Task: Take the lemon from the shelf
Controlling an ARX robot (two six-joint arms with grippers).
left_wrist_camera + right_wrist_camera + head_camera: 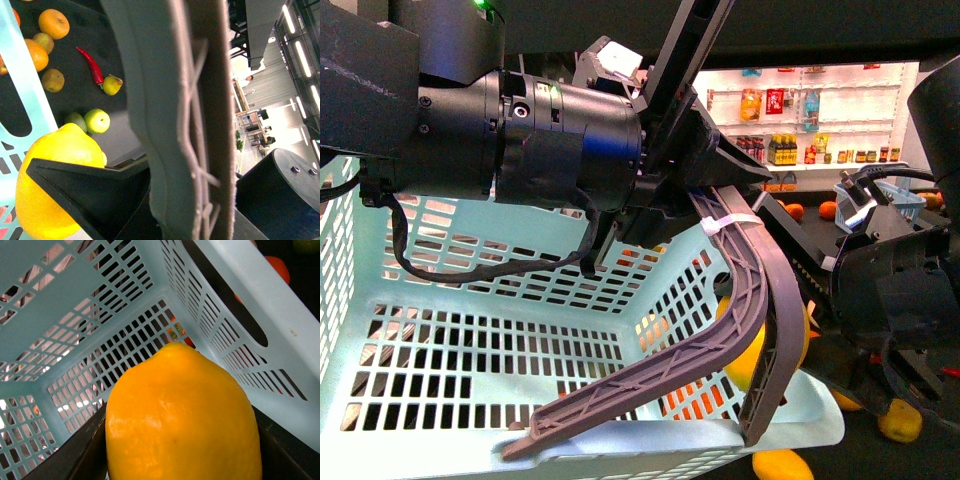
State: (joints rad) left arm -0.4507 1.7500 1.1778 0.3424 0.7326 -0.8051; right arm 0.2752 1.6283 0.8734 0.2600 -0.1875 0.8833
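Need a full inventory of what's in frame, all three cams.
lemon: one, bright yellow, in right tool by basket mouth
basket: one, pale blue, slotted, front centre
handle: one, grey-brown, arched over basket, at left tool
shelf: one, black, behind basket
oranges: at least two, orange, on shelf
chilli: one, red, on shelf
pear: one, yellow-green, beside chilli
apples: two, green, on shelf
store shelves: several, white, far background
left tool: black, at handle; jaws unclear
right tool: black, shut on lemon

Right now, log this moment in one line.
left tool: shut on basket handle | right tool: shut on lemon | lemon: held at basket, not released
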